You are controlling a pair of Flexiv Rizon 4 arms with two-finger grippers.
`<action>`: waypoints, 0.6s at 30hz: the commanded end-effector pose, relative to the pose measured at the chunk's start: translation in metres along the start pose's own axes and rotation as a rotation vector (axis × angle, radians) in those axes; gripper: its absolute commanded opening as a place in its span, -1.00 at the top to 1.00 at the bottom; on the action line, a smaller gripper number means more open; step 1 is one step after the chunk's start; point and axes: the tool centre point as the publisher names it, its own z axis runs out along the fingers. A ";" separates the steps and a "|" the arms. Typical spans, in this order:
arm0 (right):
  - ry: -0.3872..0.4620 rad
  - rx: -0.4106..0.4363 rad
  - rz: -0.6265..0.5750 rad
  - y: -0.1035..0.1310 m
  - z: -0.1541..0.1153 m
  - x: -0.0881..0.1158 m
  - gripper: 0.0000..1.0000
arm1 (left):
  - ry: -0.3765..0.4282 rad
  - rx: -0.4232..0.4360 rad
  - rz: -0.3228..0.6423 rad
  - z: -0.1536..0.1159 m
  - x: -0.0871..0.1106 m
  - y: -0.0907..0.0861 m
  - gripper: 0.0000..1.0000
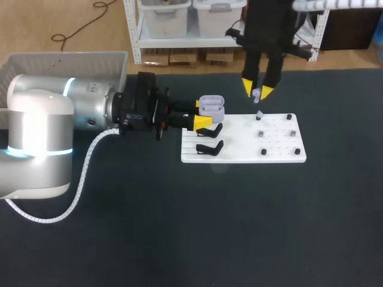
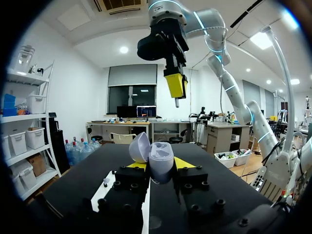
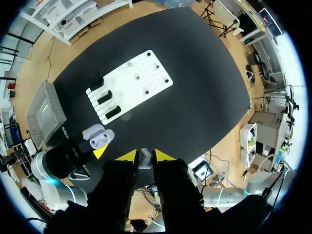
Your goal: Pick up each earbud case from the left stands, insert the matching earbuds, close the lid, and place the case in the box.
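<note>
My left gripper [image 1: 201,113] is shut on an open lavender earbud case [image 1: 210,107], held over the left end of the white board [image 1: 281,156]. In the left wrist view the case [image 2: 160,160] sits between the yellow tips with its lid [image 2: 139,146] tipped back. My right gripper [image 1: 257,92] hangs above the board's far edge, shut on a small pale earbud [image 1: 256,94]. The right wrist view shows that earbud [image 3: 145,160] pinched between the fingers, high over the table. Two black stands [image 1: 209,130] on the board's left side are bare. The grey box [image 1: 66,63] sits at the far left.
The board's right half carries several small dark pegs [image 1: 261,133] and one pale piece [image 1: 260,115]. My left arm's body and white cable [image 1: 84,173] lie across the table's left side. Dark tabletop stretches in front of the board.
</note>
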 end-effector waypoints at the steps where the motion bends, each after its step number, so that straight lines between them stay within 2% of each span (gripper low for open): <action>1: -0.002 0.061 0.007 0.018 -0.002 0.000 1.00 | -0.003 -0.002 0.003 0.000 0.001 0.000 1.00; 5: -0.038 0.096 0.000 0.031 -0.002 0.004 1.00 | -0.003 -0.002 0.003 0.000 0.001 0.000 1.00; 9: -0.049 0.089 -0.010 0.042 0.001 0.005 1.00 | -0.003 -0.002 0.003 0.000 0.001 0.000 1.00; 18: -0.049 0.089 -0.010 0.042 0.001 0.005 1.00 | -0.003 -0.002 0.003 0.000 0.001 0.000 1.00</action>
